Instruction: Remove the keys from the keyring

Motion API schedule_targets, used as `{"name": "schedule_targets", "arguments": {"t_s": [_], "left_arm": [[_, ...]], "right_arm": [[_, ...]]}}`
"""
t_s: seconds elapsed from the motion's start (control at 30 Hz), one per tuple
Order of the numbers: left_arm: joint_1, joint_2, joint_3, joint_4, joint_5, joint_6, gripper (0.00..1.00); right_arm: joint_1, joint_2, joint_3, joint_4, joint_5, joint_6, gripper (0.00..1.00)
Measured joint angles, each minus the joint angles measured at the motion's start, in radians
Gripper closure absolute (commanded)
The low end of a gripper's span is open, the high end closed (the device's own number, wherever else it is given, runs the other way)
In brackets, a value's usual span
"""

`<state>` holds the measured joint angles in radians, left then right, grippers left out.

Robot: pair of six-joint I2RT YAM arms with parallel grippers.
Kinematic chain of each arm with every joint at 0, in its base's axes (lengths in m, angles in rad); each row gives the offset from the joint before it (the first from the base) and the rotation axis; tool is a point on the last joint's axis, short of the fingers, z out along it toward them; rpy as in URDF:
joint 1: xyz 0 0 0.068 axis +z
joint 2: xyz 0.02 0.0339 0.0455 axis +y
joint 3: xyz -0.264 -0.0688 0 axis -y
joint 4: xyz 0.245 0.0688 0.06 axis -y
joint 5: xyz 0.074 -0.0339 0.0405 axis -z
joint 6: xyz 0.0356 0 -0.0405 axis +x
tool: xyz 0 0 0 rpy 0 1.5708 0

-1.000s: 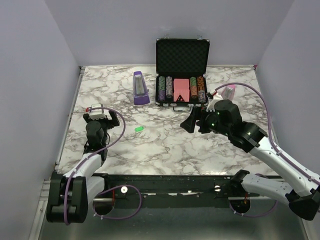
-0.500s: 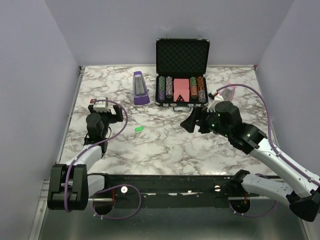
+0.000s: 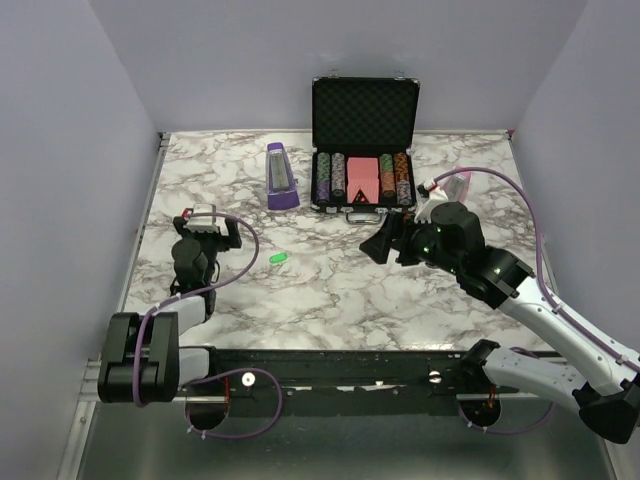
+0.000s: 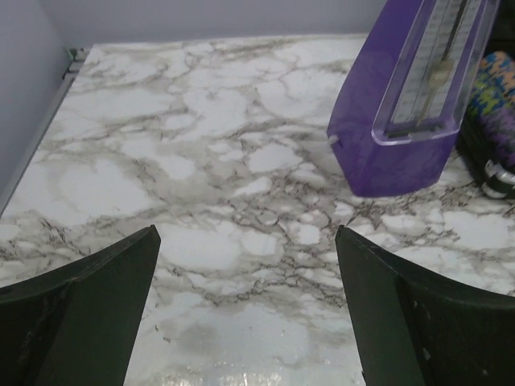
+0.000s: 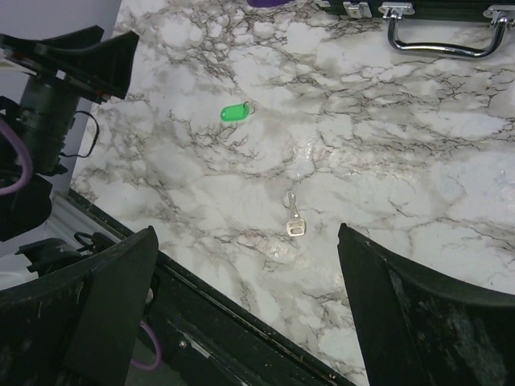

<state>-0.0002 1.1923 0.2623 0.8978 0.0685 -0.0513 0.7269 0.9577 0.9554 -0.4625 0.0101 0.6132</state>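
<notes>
The keyring, a small green oval tag (image 3: 278, 258), lies on the marble table (image 3: 330, 300) left of centre. In the right wrist view the tag (image 5: 235, 112) shows a thin ring at its end. One small silver key (image 5: 293, 219) lies apart from it, nearer the front edge. My left gripper (image 3: 208, 230) is open and empty, left of the tag; in its own view (image 4: 246, 233) only bare marble lies between the fingers. My right gripper (image 3: 383, 242) is open and empty, held above the table right of the tag; in its view (image 5: 247, 233) the key lies between the fingers, below.
A purple metronome-shaped object (image 3: 280, 177) stands at the back left and shows close in the left wrist view (image 4: 410, 96). An open black poker-chip case (image 3: 363, 150) stands at the back centre; its handle (image 5: 444, 32) shows in the right wrist view. The table's front edge (image 5: 201, 281) is near the key.
My left arm has shifted: its gripper rose towards the back, then settled slightly lower, and the forearm drew in. The right arm, the tag and the key have not moved.
</notes>
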Motion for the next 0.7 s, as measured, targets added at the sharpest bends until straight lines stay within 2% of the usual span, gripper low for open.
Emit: {"name": "schedule_targets", "arguments": {"t_s": [0.07, 0.43, 0.7], "left_arm": [[0.006, 0.058, -0.036, 0.082, -0.010, 0.001, 0.01], [0.006, 0.091, -0.027, 0.127, -0.035, 0.002, 0.01], [0.006, 0.091, -0.027, 0.134, -0.035, 0.002, 0.01]], "right_arm": [[0.000, 0.002, 0.000, 0.004, 0.000, 0.000, 0.00], [0.000, 0.026, -0.013, 0.026, 0.040, 0.037, 0.00], [0.000, -0.010, -0.155, 0.045, 0.064, 0.096, 0.00]]}}
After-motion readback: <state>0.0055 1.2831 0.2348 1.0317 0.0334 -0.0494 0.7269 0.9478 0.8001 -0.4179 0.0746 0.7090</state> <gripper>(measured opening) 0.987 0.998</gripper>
